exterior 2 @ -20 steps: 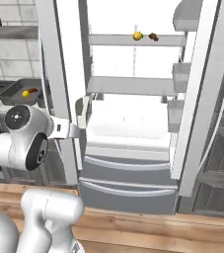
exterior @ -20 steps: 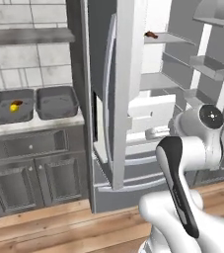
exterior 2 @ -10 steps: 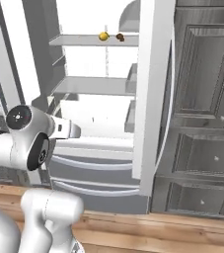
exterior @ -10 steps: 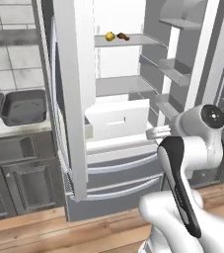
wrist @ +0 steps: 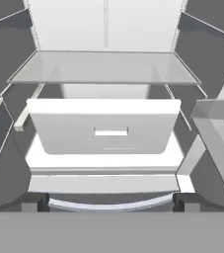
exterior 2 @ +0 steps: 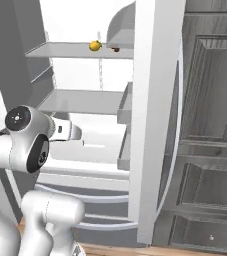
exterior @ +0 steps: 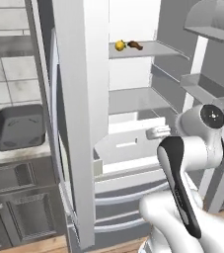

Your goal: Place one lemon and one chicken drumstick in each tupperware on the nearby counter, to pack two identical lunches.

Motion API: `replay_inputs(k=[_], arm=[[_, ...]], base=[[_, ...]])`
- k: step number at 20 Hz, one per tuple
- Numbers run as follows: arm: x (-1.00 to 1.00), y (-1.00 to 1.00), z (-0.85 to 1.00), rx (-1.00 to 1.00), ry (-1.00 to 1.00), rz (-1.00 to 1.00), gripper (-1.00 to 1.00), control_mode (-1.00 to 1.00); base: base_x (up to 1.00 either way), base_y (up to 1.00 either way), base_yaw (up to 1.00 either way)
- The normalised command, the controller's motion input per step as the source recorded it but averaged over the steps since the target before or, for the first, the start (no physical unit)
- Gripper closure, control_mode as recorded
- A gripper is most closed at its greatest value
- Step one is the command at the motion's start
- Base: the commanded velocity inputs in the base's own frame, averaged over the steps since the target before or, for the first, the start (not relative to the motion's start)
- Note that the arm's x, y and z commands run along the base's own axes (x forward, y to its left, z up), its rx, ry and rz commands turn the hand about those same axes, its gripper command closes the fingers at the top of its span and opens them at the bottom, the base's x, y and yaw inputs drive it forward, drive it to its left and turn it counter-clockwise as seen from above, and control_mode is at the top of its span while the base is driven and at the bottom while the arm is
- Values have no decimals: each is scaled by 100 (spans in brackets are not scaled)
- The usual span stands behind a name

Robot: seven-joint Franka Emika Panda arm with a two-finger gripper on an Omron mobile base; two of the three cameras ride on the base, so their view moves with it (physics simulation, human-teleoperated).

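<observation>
The lemon (exterior: pixel 119 45) and a chicken drumstick (exterior: pixel 135 45) lie on the fridge's top shelf (exterior: pixel 148 49), which is now in front of the base after it drove over, so the wide-open, empty gripper (exterior: pixel 158 132) can reach up.

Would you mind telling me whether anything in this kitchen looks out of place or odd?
Nothing looks spilled or damaged. The fridge doors stand wide open, with the lemon and a chicken drumstick side by side on the upper shelf.
</observation>
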Motion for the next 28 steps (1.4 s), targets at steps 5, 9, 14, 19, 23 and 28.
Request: replay_inputs(k=[5, 9, 14, 19, 23, 28], arm=[[0, 0, 0, 0, 0, 0, -100, 100], [0, 0, 0, 0, 0, 0, -100, 100], [11, -14, 9, 0, 0, -1, -100, -100], [39, -15, 47, 0, -10, -3, -100, -100], [65, -1, 52, 0, -4, -4, -100, -100], [69, -21, 50, 0, 0, -4, -100, -100]], base=[[97, -8, 0], [88, -13, 0], [24, -3, 0], [0, 0, 0], [0, 0, 0], [0, 0, 0]])
